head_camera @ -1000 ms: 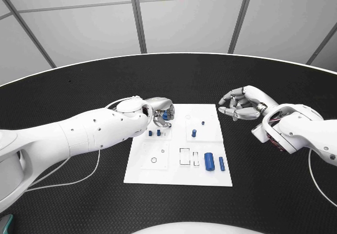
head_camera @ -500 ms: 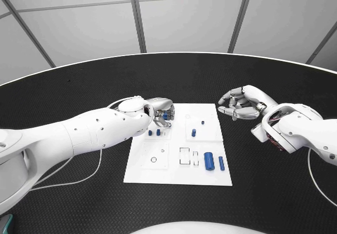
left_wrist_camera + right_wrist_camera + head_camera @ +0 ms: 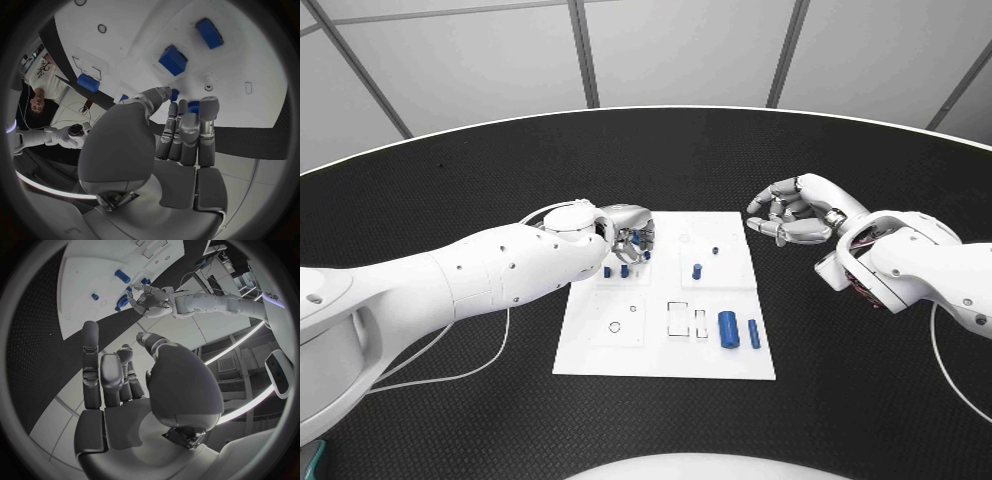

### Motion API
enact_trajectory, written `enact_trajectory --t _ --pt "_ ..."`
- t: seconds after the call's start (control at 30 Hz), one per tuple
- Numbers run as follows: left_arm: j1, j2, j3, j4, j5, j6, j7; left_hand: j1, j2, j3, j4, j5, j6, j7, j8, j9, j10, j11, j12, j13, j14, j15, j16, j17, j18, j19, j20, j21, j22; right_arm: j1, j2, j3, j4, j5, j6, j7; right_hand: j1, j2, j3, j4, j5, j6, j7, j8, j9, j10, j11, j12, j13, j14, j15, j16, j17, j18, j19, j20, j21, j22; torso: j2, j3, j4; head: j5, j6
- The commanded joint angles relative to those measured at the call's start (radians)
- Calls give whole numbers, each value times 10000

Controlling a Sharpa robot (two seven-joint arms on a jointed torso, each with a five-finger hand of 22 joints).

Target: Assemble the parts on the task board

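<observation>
From my head, I am looking down at the task board lying in the middle of the black table. My left hand is hovering over the board's far left corner, fingers curled down around something blue; I cannot tell from here whether I am truly pinching it. Two small blue parts are standing just beside that hand, another small part is standing mid-board, and a thick blue cylinder is lying beside a thinner blue pin near the board's right edge. My right hand is hanging off the board's far right corner, fingers loosely curled, holding nothing.

From my left wrist, my left hand is reaching over the white board, and a small blue part is sitting right at my fingertips, apparently between them and the thumb; contact is not plainly visible.

From my right wrist, my right hand is showing its fingers apart and bare.

These parts look small, rigid, light and smooth, so I am judging them prone to slip or tip; a pinch across the sides, near the middle, seems safest.
</observation>
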Motion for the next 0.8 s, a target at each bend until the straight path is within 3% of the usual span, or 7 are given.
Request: enact_trajectory --t 0.03,0.43,0.8 --pt "-25 17 0 -17 -3 -64 22 -67 28 75 14 -36 90 12 -48 -21 -33 29 -63 -19 -10 28 20 14 -73 -56 7 1 17 0 -2 1 4 0 2 0 66 -40 66 9 42 -83 -1 40 -14 -62 21 -37 -11 14 -34 -34 -10 61 -70 -26 -30 -10 9 -3 -4 -14 -12" --pt "-57 105 0 -107 -5 -95 45 -38 68 125 -14 -42 58 35 -105 -61 64 14 -68 -23 40 19 94 97 -95 3 12 117 157 0 -4 1 14 0 10 -2 72 -30 79 7 40 -89 4 53 -19 -70 26 -51 -21 3 -29 -57 -11 61 -87 -23 -59 -13 -6 5 7 -37 -22" --pt "-128 250 0 -283 -4 183 5 66 261 275 -104 -103 204 22 -153 -113 451 -72 -84 -24 260 -51 321 381 -153 182 -13 424 507 0 -1 1 17 0 24 -7 72 -30 79 7 40 -89 4 53 -19 -70 26 -51 -21 3 -29 -57 -11 61 -87 -23 -59 -13 -7 4 3 -49 -47"
